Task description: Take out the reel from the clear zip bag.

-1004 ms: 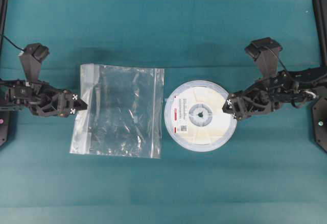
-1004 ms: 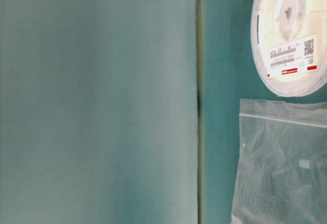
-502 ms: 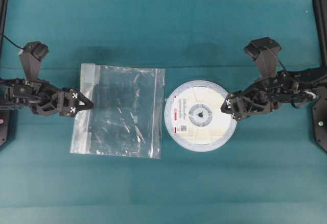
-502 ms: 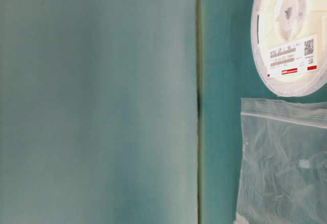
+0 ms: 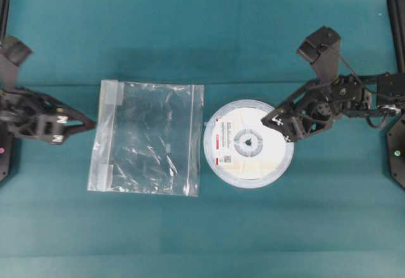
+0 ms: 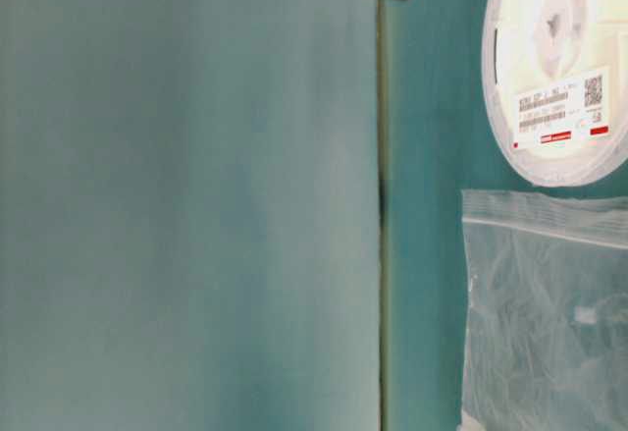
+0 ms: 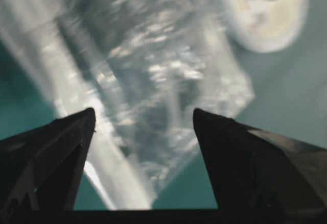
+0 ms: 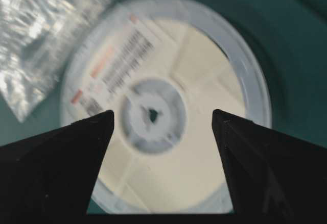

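A teal table [image 5: 202,31] fills the overhead view, with a seam running across it in the table-level view. On it lies the clear zip bag [image 5: 149,137], flat and crinkled, its zip strip along the edge nearest the reel. The bag looks empty. Just beside the bag's zip edge, almost touching it, lies the reel [image 5: 249,143], flat on the table and fully outside the bag. Its grey hub [image 5: 248,142] faces up, and its white label [image 5: 223,142] with the red stripe sits on the side toward the bag. In the table-level view the reel [image 6: 557,68] shows above the bag [image 6: 545,313], the two close together with a thin strip of table between them.

The right gripper [image 5: 276,121] hangs over the reel's rim on the side away from the bag; its fingers [image 8: 56,152] are spread wide with nothing between them, and the hub shows in the gap. The left gripper [image 5: 88,125] sits just off the bag's edge opposite the zip, clear of the plastic, its fingers [image 7: 48,152] also spread wide and holding nothing, the bag [image 7: 153,81] blurred beyond them.
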Controlling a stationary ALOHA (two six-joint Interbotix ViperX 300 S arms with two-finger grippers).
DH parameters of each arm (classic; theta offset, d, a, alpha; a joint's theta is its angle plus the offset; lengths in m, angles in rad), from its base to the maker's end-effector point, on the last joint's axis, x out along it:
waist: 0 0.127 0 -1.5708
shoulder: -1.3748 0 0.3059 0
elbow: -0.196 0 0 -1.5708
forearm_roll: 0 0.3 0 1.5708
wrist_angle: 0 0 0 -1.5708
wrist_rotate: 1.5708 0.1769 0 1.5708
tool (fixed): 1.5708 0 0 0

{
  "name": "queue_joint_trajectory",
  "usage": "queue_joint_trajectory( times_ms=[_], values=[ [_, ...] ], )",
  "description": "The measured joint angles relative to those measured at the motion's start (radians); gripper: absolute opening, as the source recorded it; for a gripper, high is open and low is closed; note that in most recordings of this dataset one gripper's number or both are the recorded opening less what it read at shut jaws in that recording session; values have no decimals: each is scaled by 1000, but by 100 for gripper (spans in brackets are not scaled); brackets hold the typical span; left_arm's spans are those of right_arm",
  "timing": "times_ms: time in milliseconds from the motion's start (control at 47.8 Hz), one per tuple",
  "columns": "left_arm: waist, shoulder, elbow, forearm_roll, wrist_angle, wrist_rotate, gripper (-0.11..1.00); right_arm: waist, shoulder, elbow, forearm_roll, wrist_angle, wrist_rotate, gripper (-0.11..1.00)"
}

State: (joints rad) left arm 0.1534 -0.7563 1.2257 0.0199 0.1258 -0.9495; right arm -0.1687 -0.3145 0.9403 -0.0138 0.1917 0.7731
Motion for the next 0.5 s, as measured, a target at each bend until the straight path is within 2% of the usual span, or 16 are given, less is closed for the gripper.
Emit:
queue_joint_trajectory(
  times_ms=[146, 251, 397, 502],
  values=[
    [-6, -114, -6, 0, 29, 87, 85, 0, -21, -21, -78, -2, -3, 88],
    [-18, -172, -8, 0, 49, 181, 85, 9, -26, -31, -144, -11, -8, 88],
    [-21, -193, -11, 0, 69, 313, 85, 38, -29, -37, -253, -52, -14, 88],
    [-21, -195, -14, 0, 67, 391, 85, 54, -40, -40, -311, -87, -14, 88]
  ],
)
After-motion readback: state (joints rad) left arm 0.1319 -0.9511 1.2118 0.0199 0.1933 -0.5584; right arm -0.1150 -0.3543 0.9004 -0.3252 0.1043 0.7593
